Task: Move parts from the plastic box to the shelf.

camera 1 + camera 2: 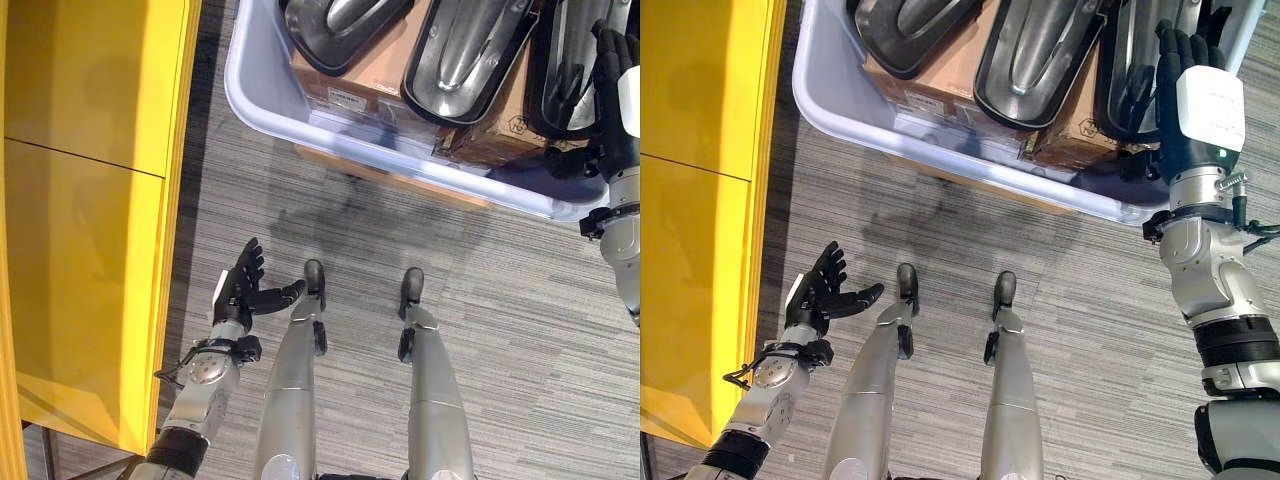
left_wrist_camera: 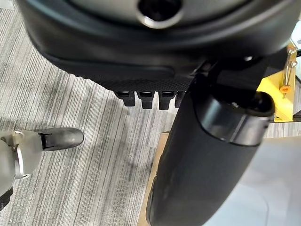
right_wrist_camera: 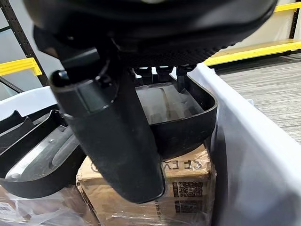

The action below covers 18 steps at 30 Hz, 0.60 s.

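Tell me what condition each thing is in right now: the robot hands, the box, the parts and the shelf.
Left robot hand: open, holding nothing, over the floor beside the shelf.
Right robot hand: reaching into the plastic box over a part; open, holding nothing.
Plastic box: on the floor, lidless, full.
Black parts: lying in the box on cardboard cartons.
Yellow shelf: no part on its visible surface.

Pale translucent grey plastic box (image 1: 262, 108) holding glossy black parts (image 1: 470, 55) with silvery centres, on brown cardboard cartons (image 1: 940, 88). Bright yellow shelf (image 1: 80, 200). Grey carpet (image 1: 300, 210) with fine streaked lines. Dark right hand (image 1: 1188, 90) with white back plate.
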### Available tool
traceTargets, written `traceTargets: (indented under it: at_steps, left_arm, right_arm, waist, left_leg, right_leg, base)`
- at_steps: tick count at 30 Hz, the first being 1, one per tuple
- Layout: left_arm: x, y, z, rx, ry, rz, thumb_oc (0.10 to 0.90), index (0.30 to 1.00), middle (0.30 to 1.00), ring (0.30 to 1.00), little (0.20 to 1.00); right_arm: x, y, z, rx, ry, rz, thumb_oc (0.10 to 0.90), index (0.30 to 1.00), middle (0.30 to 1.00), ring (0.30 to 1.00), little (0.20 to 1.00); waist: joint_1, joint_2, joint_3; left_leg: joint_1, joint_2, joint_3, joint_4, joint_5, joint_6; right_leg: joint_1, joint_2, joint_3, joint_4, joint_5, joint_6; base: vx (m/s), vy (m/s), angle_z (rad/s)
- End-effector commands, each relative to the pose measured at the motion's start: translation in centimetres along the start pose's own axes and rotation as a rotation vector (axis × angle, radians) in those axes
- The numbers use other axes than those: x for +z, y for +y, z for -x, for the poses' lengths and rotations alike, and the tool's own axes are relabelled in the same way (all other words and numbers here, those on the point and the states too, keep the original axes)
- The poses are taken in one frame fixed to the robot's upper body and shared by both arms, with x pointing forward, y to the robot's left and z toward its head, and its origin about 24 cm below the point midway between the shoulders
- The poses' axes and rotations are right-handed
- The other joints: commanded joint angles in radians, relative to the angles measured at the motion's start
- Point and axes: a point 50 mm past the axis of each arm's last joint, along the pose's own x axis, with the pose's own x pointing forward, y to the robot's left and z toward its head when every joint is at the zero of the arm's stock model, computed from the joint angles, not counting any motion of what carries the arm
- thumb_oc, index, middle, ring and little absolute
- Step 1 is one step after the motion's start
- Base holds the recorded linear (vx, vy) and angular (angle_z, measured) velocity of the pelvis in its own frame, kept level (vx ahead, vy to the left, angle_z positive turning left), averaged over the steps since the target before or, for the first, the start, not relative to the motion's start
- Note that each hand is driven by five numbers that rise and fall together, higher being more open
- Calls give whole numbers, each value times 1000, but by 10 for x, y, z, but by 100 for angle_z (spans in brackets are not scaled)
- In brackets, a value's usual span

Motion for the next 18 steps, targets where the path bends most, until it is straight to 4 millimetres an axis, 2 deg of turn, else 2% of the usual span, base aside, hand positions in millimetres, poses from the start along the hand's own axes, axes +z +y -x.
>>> traceTargets:
  at_steps: [1,18]
  left_arm:
    - [21,3,6,-9,-129,-12,900,1000,1000,1000,1000]
    - [26,4,6,-11,-147,-14,900,1000,1000,1000,1000]
  right_arm:
    - [7,-50,-21,-203,-52,34,900,1000,1000,1000,1000]
    - [-1,-45,-41,-130,13,124,900,1000,1000,1000,1000]
  waist:
    - [-6,48,-10]
    - [5,55,-10]
  left_leg:
    - [-3,20,-114,56,-106,-28]
    - [-61,18,-136,75,-103,-25]
  right_leg:
    - [81,3,-4,45,-66,27]
    - [19,3,-11,97,-78,25]
  base:
    - [0,0,0]
    - [4,-8,2]
